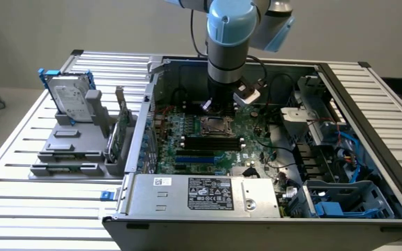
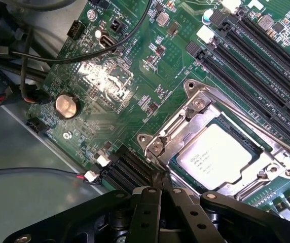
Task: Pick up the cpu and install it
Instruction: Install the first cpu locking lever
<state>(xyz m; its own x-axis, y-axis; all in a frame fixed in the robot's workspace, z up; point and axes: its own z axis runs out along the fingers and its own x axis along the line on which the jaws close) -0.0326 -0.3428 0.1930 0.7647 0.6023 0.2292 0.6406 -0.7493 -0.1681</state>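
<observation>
Nearest you in the exterior view, the silver power supply fills the front of the open case; its white-and-black label is too small for you to read. On the exterior view's right a blue drive cage and loose cables crowd that side, so you have little room there. Beyond the power supply lies the green motherboard, with the dark memory slots and just behind them the socket.

In the wrist view the cpu sits flat inside the socket's metal frame, pale lid up. You can see printed lines on the lid, but they are too fine to make out. The gripper has its jaws pressed together with nothing between them, the tips just beside the frame's edge; you cannot tell whether they touch it. The gripper's own links cut off the board beneath them. A coin cell lies well apart, near black cables.

Farther back, the arm stands over the board and hides part of the case's rear. Off on the exterior view's left, a hard drive stands upright in a grey holder on the slatted table
</observation>
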